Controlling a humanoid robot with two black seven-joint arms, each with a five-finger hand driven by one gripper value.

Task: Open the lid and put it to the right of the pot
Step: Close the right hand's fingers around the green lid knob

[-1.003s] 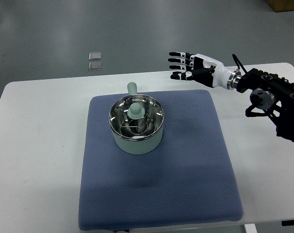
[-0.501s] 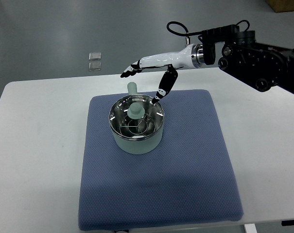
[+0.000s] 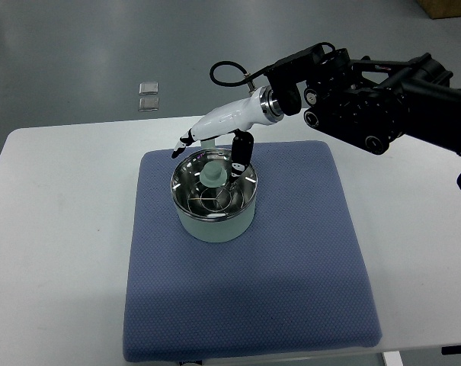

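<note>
A pale green pot stands on the blue mat, its stub handle pointing away from me behind the hand. A glass lid with a steel rim closes the pot, and a pale green knob rises from its middle. My right hand reaches in from the right and hovers just over the far side of the lid. Its fingers stretch out to the left past the knob and its thumb hangs down on the knob's right. The hand is open and grips nothing.
The mat lies on a white table. Bare mat spreads to the right of the pot. Two small clear squares lie on the grey floor beyond the table. The dark right arm spans the upper right.
My right hand has swept in from the far right to above the pot, dropping lower and further left until thumb and fingers flank the knob.
</note>
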